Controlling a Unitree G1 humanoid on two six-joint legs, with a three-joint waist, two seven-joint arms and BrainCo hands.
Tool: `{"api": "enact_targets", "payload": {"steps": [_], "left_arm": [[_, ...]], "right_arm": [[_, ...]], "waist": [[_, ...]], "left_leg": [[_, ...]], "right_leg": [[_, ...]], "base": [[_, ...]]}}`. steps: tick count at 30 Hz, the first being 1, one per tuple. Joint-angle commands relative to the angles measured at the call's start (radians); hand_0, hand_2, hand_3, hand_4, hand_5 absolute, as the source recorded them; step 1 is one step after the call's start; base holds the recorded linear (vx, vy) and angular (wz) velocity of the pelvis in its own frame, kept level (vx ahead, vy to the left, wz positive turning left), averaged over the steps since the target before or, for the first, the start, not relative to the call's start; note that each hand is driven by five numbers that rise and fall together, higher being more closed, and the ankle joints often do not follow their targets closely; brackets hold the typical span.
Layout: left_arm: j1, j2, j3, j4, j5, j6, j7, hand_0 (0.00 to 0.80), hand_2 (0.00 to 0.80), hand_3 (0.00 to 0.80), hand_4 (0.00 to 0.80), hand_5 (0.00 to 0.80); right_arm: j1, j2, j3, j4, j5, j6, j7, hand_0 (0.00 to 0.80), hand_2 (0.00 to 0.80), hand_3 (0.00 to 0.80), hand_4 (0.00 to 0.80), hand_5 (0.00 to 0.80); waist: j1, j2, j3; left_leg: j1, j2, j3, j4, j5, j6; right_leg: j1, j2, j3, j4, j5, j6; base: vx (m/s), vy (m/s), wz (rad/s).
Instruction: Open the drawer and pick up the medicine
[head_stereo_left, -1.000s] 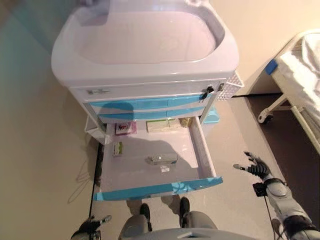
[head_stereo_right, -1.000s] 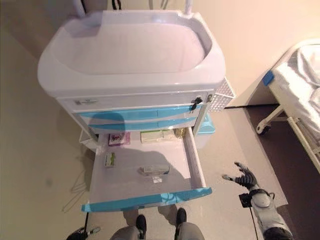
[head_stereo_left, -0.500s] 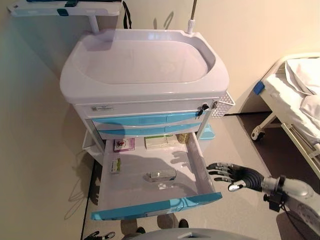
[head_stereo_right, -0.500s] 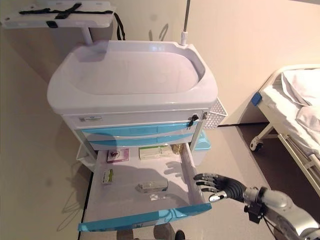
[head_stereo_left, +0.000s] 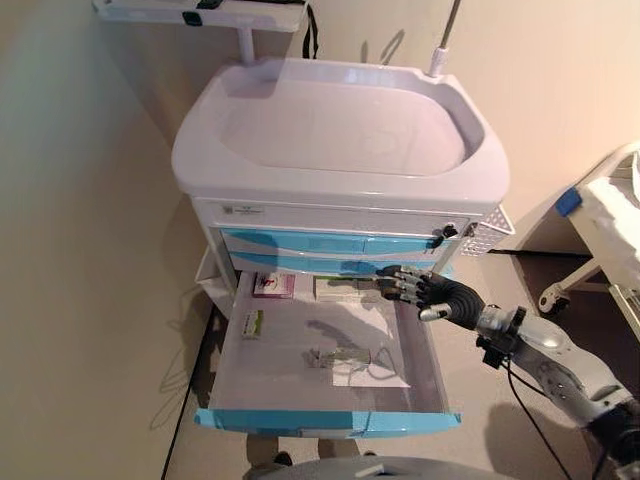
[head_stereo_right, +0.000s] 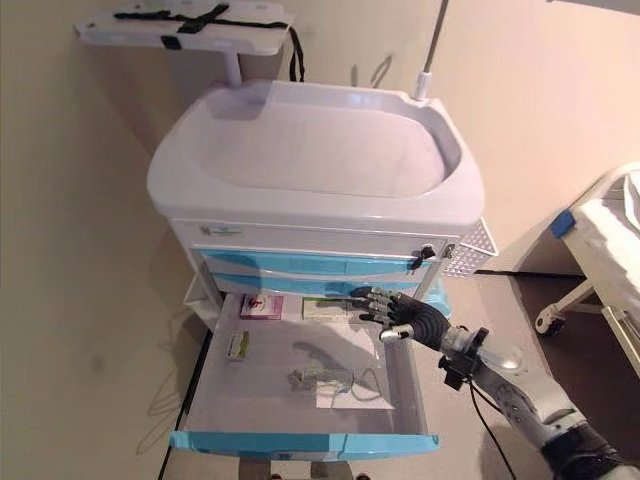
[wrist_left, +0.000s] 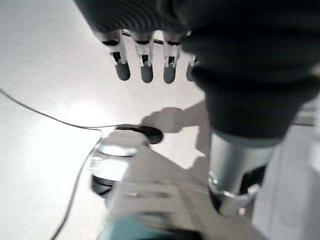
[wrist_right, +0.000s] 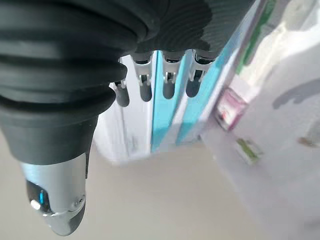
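Note:
The white cart's lowest drawer (head_stereo_left: 330, 419) with a blue front stands pulled out. Inside lie a clear medicine pack (head_stereo_left: 338, 357) in the middle, a patch of light beside it, a small green box (head_stereo_left: 252, 323) at the left, a pink box (head_stereo_left: 273, 285) and a white-green box (head_stereo_left: 341, 288) at the back. My right hand (head_stereo_left: 424, 291) hovers over the drawer's back right corner, fingers spread, holding nothing. The right wrist view shows the pink box (wrist_right: 231, 107) past its straight fingers (wrist_right: 165, 84). My left hand (wrist_left: 200, 50) hangs low over the floor, fingers straight, empty.
Two closed blue drawers (head_stereo_left: 330, 245) sit above the open one. The cart top (head_stereo_left: 340, 125) is a bare white basin. A white mesh basket (head_stereo_left: 492, 231) hangs on the cart's right side. A bed on wheels (head_stereo_left: 600, 215) stands at the right. A wall is at the left.
The camera has shifted. My right hand has moved from beside the drawer's right wall in over its back right corner, still open and empty.

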Motion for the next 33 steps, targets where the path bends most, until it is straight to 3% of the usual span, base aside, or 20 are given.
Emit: {"api": "enact_targets", "payload": {"steps": [1,5,6,7,8,9,10,18,33], "left_arm": [[-0.016,0.025,0.014,0.032,-0.001,-0.004,0.025,0.0,0.0,0.0,0.0,0.0],[-0.025,0.032,0.006,0.026,-0.011,-0.003,0.037,0.0,0.0,0.0,0.0,0.0],[-0.039,0.034,-0.006,0.018,-0.014,-0.003,0.046,0.0,0.0,0.0,0.0,0.0],[-0.039,0.034,-0.005,0.018,-0.014,-0.003,0.046,0.0,0.0,0.0,0.0,0.0],[-0.049,0.037,-0.016,0.001,-0.021,-0.004,0.058,0.0,0.0,0.0,0.0,0.0],[-0.049,0.037,-0.015,0.001,-0.021,-0.004,0.058,0.0,0.0,0.0,0.0,0.0],[-0.061,0.039,-0.023,-0.005,-0.026,-0.004,0.066,0.0,0.0,0.0,0.0,0.0],[-0.123,0.036,-0.044,-0.04,-0.013,-0.011,0.117,0.0,0.0,0.0,0.0,0.0],[-0.173,0.025,-0.036,-0.043,-0.017,-0.009,0.148,0.0,0.0,0.0,0.0,0.0]], "right_arm": [[-0.087,0.027,0.031,0.019,-0.104,-0.098,-0.069,0.0,0.0,0.0,0.0,0.0],[-0.125,0.077,0.044,0.108,-0.228,-0.123,-0.134,0.0,0.0,0.0,0.0,0.0],[-0.152,0.103,0.063,0.158,-0.352,-0.131,-0.17,0.0,0.0,0.0,0.0,0.0],[-0.153,0.104,0.064,0.16,-0.353,-0.132,-0.17,0.0,0.0,0.0,0.0,0.0],[-0.177,0.12,0.083,0.205,-0.484,-0.141,-0.201,0.0,0.0,0.0,0.0,0.0],[-0.178,0.121,0.084,0.207,-0.485,-0.141,-0.201,0.0,0.0,0.0,0.0,0.0],[-0.192,0.141,0.091,0.24,-0.583,-0.15,-0.233,0.0,0.0,0.0,0.0,0.0],[-0.236,0.148,0.157,0.213,-0.943,-0.195,-0.325,0.0,0.0,0.0,0.0,0.0],[-0.231,0.146,0.235,0.096,-1.071,-0.178,-0.276,0.0,0.0,0.0,0.0,0.0]], "waist": [[0.033,-0.011,0.0],[0.046,-0.012,0.017],[0.056,-0.013,0.03],[0.055,-0.013,0.03],[0.063,-0.013,0.042],[0.061,-0.013,0.043],[0.064,-0.013,0.054],[0.063,-0.003,0.132],[0.041,-0.008,0.163]], "left_leg": [[-0.044,-0.026,-0.005,0.015,-0.001,0.005],[-0.061,-0.028,-0.025,0.018,0.006,0.005],[-0.075,-0.031,-0.041,0.022,0.009,0.006],[-0.075,-0.032,-0.042,0.023,0.009,0.006],[-0.088,-0.036,-0.057,0.029,0.01,0.007],[-0.089,-0.036,-0.058,0.029,0.01,0.007],[-0.099,-0.039,-0.068,0.036,0.009,0.008],[-0.167,-0.055,-0.079,0.129,-0.014,0.017],[-0.197,-0.046,-0.065,0.135,-0.014,0.015]], "right_leg": [[-0.058,-0.018,-0.016,0.134,-0.046,0.053],[-0.065,-0.022,-0.036,0.139,-0.048,0.051],[-0.072,-0.025,-0.047,0.145,-0.049,0.049],[-0.073,-0.025,-0.048,0.145,-0.05,0.049],[-0.078,-0.029,-0.062,0.151,-0.052,0.046],[-0.078,-0.029,-0.063,0.151,-0.053,0.046],[-0.083,-0.032,-0.07,0.157,-0.057,0.044],[-0.131,-0.047,-0.072,0.222,-0.077,0.035],[-0.177,-0.043,-0.049,0.237,-0.077,0.032]], "base": [[-0.023,-0.021,0.37],[-0.029,-0.018,0.27],[-0.023,-0.017,0.24],[-0.04,-0.037,0.33],[-0.017,-0.02,0.25],[-0.032,-0.029,0.32],[-0.026,-0.02,0.18],[-0.06,-0.003,0.16],[-0.016,0.001,-0.04]]}}
